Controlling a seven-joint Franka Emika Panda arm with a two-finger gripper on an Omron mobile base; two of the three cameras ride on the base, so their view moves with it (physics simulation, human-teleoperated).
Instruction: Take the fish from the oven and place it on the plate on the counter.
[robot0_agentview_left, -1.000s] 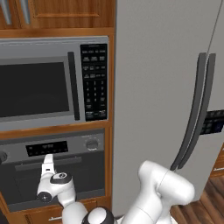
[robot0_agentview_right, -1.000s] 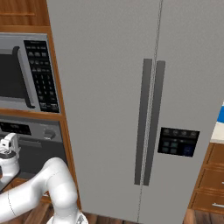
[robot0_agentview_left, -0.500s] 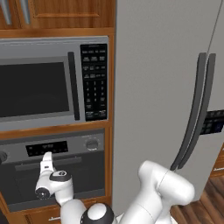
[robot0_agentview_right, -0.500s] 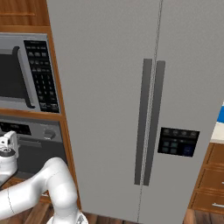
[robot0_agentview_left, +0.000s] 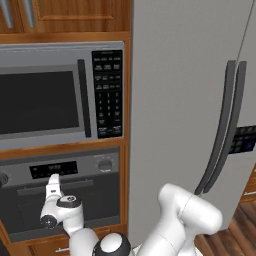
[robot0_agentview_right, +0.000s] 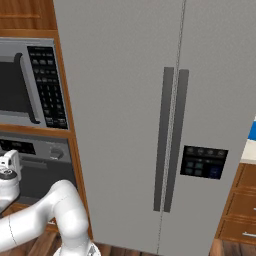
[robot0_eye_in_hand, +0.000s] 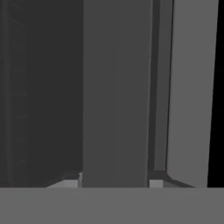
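Note:
The oven (robot0_agentview_left: 90, 167) is a grey steel wall oven under the microwave, and its dark glass door is closed. The fish is hidden behind that door. My gripper (robot0_agentview_left: 52, 181) reaches up to the door's bar handle (robot0_agentview_left: 82, 184) near its middle. In the hand view the handle (robot0_eye_in_hand: 116, 109) runs straight between my fingertips (robot0_eye_in_hand: 72, 183), which press on both of its sides. The gripper (robot0_agentview_right: 10, 161) also shows at the left edge of the right base view, at the oven (robot0_agentview_right: 50, 150). A bright blue patch (robot0_agentview_right: 252, 132) sits above a pale counter edge at the far right; too little shows to name it.
The microwave (robot0_agentview_left: 45, 100) with its keypad is directly above the oven. A tall grey double-door fridge (robot0_agentview_right: 170, 125) stands to the right, close beside my arm. Wooden drawers (robot0_agentview_right: 242, 215) are at the lower right, and wooden cabinets frame the oven.
My fingers have closed in on the oven door's bar handle. The hand has stayed at the handle and the door has not moved.

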